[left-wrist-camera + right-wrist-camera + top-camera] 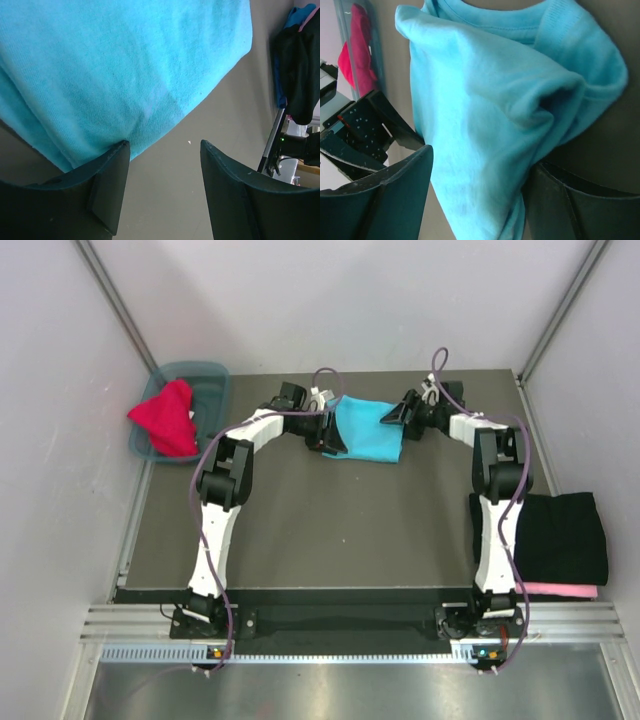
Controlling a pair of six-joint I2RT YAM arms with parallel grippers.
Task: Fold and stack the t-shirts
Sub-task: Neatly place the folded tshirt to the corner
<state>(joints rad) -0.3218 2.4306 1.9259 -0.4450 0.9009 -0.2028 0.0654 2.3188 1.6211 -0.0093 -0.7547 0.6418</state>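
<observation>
Folding turquoise t-shirt: left fingers spread, empty, beside hem; right fingers straddle bunched fold, pinch unclear. Grip matching corners, fold level.

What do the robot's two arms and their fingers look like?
The left arm and the right arm both have white links with bulky black joint housings between them. A purple cable loops loosely along each arm. The left fingers and right fingers are dark, broad and wedge-shaped with a matte surface. No markings are readable.
</observation>
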